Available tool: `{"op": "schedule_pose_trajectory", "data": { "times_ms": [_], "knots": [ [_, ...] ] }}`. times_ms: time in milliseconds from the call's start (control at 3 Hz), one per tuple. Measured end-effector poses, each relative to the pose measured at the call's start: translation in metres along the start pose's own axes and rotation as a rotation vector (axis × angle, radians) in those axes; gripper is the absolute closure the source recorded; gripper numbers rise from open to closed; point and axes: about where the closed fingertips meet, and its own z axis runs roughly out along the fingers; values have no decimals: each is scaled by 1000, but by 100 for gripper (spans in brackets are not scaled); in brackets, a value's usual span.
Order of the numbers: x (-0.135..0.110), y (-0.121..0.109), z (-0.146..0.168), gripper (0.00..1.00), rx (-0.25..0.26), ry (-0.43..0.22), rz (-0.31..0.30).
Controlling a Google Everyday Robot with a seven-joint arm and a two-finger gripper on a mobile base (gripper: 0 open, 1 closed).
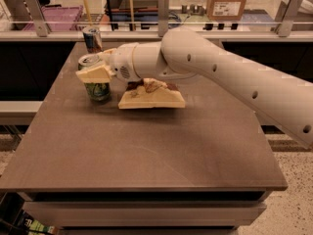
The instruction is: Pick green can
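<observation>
The green can [98, 90] stands upright on the brown table [146, 151], at its far left. Its silver top [88, 60] shows just above the near finger. My gripper [90, 64] reaches in from the right and straddles the can's upper part. The near cream finger [96, 74] lies across the can's front and the far finger sits behind it. The fingers look closed against the can, which still rests on the table.
A slimmer blue-and-silver can [92, 39] stands behind the green can near the back edge. A tan and brown snack bag [151, 95] lies just right of the green can, under my arm [220, 77]. A railing [161, 27] runs behind the table.
</observation>
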Motion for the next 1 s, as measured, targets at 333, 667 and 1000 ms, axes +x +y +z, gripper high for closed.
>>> {"op": "schedule_pose_trajectory", "data": {
  "times_ms": [333, 667, 1000],
  "knots": [
    [-15, 3, -7, 100, -37, 12, -1],
    [-41, 7, -21, 100, -63, -1, -40],
    [-68, 5, -35, 100, -63, -25, -92]
  ]
}}
